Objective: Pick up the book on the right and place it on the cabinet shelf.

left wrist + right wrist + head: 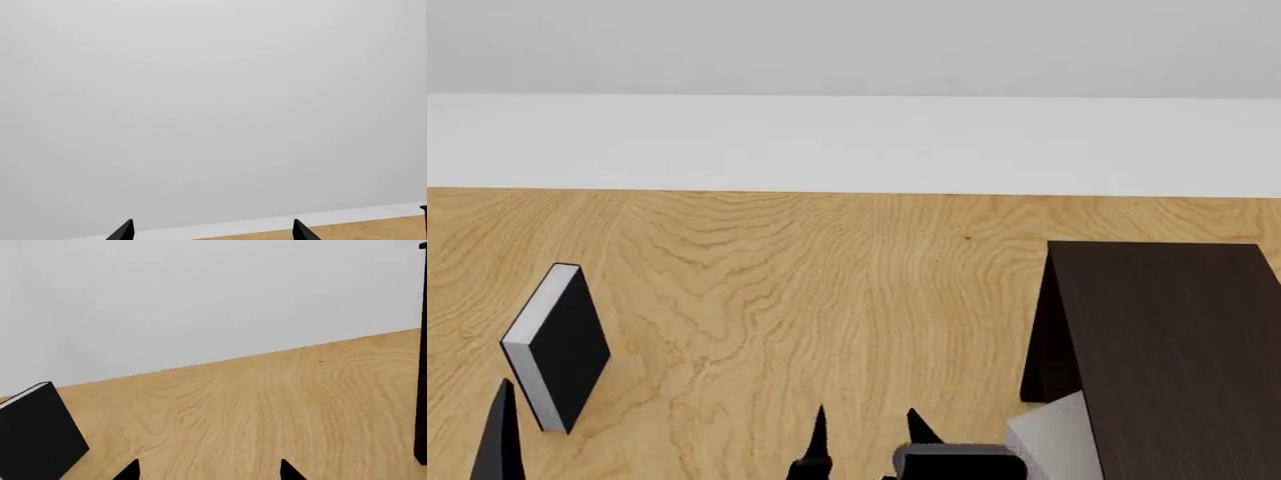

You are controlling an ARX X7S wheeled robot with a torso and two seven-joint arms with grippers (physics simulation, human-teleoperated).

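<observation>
A light-grey book [1057, 438] shows as a pale slab at the bottom of the head view, right against the left side of the dark brown cabinet shelf [1174, 340]. Its lower part is cut off by the frame. My right gripper [870, 438] is left of the book and apart from it, its two black fingers spread. In the right wrist view the right gripper [208, 471] is open over bare wood, with the cabinet shelf's edge [422, 365] at the side. My left gripper [213, 231] is open and faces the wall. One of its fingers [501, 440] shows in the head view.
A black-covered book with white pages [557, 345] stands upright on the wooden surface [827, 280] at the left, also seen as a black book [37, 442] in the right wrist view. A grey wall with a white strip [854, 140] bounds the far side.
</observation>
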